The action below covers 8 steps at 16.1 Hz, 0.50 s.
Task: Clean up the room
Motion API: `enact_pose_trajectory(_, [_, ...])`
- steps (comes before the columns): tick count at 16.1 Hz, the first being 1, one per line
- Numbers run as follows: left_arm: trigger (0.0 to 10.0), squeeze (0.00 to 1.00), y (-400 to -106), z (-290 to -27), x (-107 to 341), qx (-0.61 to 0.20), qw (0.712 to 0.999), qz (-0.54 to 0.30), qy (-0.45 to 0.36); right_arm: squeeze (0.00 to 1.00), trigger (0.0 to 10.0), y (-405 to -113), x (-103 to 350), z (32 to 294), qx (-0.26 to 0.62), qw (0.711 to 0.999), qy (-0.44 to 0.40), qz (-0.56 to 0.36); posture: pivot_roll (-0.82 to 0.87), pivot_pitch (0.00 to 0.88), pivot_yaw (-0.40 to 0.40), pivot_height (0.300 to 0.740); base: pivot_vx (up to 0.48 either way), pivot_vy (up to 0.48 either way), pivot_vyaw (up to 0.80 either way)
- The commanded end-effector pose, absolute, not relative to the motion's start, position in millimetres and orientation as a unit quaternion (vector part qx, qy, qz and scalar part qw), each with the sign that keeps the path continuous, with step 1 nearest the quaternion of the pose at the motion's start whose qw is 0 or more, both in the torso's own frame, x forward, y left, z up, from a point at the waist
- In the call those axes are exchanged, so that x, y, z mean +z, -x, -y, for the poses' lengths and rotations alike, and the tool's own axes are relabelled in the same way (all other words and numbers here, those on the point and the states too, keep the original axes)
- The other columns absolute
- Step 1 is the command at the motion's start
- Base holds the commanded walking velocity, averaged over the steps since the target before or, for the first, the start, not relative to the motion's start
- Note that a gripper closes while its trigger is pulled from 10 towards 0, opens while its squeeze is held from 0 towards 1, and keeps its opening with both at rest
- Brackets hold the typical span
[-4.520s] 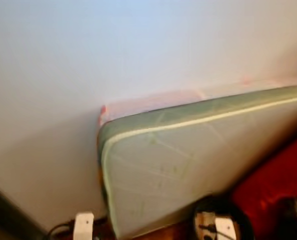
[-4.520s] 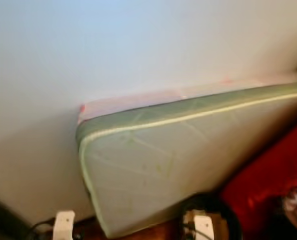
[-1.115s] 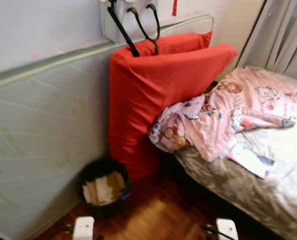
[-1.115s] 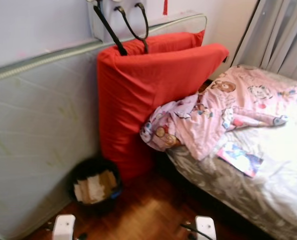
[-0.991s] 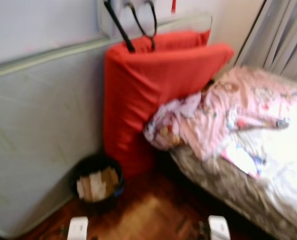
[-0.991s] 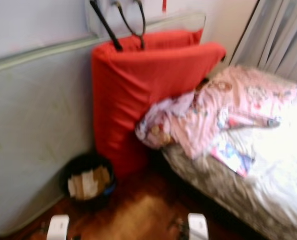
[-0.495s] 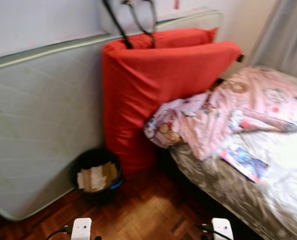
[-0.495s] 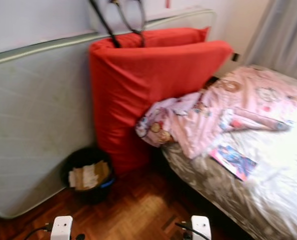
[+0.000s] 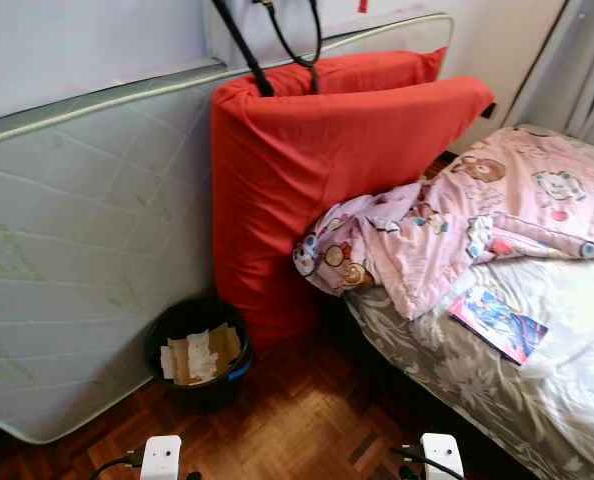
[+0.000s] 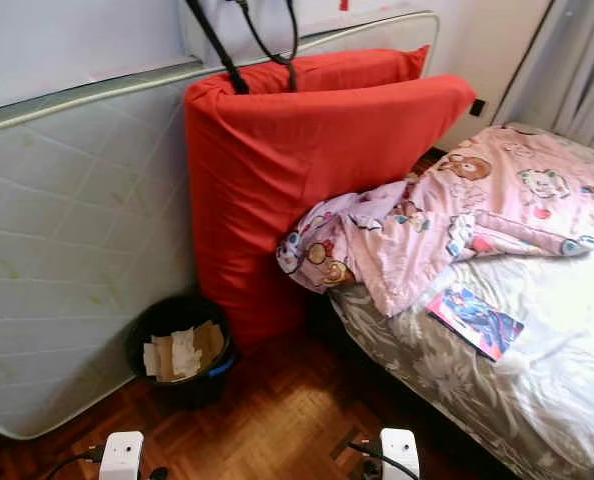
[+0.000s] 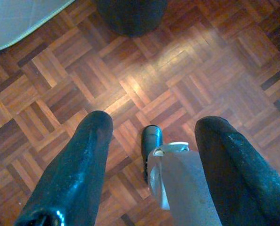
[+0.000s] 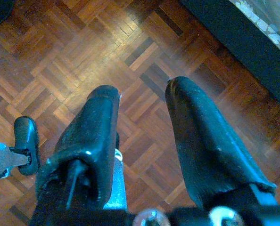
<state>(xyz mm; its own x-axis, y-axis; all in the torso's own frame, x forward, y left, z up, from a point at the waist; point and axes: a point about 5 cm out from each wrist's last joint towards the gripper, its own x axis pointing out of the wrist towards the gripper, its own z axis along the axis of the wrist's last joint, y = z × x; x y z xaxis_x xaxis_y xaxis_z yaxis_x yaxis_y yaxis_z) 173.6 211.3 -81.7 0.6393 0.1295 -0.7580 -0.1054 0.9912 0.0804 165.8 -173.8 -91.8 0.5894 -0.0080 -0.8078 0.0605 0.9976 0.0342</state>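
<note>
A parquet floor point(image 9: 307, 430) runs between an upright grey mattress point(image 9: 77, 260) and a bed point(image 9: 497, 390). The view has swung since the start, from wall and mattress to the whole corner. A book point(image 9: 497, 324) lies near the bed's front edge, its long axis slanting toward the foot. A black bin point(image 9: 199, 352) holds paper. Left claw point(image 11: 149, 165) and right claw point(image 12: 142, 141) hang released over the floor.

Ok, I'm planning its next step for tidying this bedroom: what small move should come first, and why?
Probably step toward the bed and raise the right gripper toward the booklet lying loose on it. Both grippers hang open over the parquet floor, and the bin stands close by.
</note>
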Motion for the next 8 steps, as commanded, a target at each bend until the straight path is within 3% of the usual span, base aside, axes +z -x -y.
enact_pose_trajectory(1, [10.0,0.0,-189.9,-240.6,-70.4,0.096,0.889,-0.446,-0.04,0.0,10.0,-211.7,-71.6,178.0,-0.031,0.887,-0.077,-0.454,0.1,0.0,-0.07,0.74,0.0,0.0,0.0])
enact_pose_trajectory(8, [10.0,0.0,-192.4,-236.3,-70.4,0.102,0.889,-0.445,-0.029,0.0,10.0,-214.9,-69.1,183.2,-0.023,0.889,-0.058,-0.454,0.1,0.0,-0.092,0.74,0.0,0.0,0.0])
